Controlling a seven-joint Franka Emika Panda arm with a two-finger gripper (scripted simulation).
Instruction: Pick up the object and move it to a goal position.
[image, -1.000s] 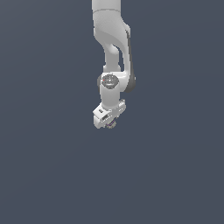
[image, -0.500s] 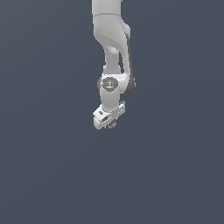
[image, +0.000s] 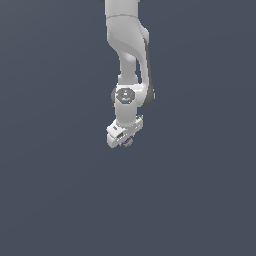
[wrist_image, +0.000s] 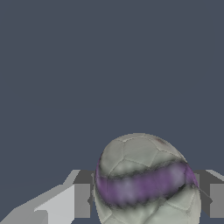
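So the ball (wrist_image: 146, 183) is sitting right in the gripper (wrist_image: 144, 199), lower middle-right of the wrist view. Up close it looks like a little soccer ball: pale grey-white panels with faint seams, plus a blurry purple band wrapped around its middle. It takes up a big chunk of that frame's lower part, and its bottom edge is cut off by the frame.

A finger (wrist_image: 82, 197) is on one side of it and the other finger is on the opposite side, both dark grey at the inner faces and pressed right up against the ball. So the gripper is closed down around the ball, only as wide as the ball itself.

In the exterior view the ball (image: 127, 142) is just a tiny mottled dot, a little below the centre of the frame, tucked under the white gripper (image: 125, 139). You can barely make out any purple there, it's too small. The gripper is tilted, angled toward the exterior view's lower left.

Above that, the Panda arm (image: 127, 45) comes down from the top edge of the frame, white with a round joint cap in the middle of the picture.

Everything behind it is flat dark blue-grey (image: 50, 190) in both views, so I can't tell whether the ball is touching the surface or up off it.
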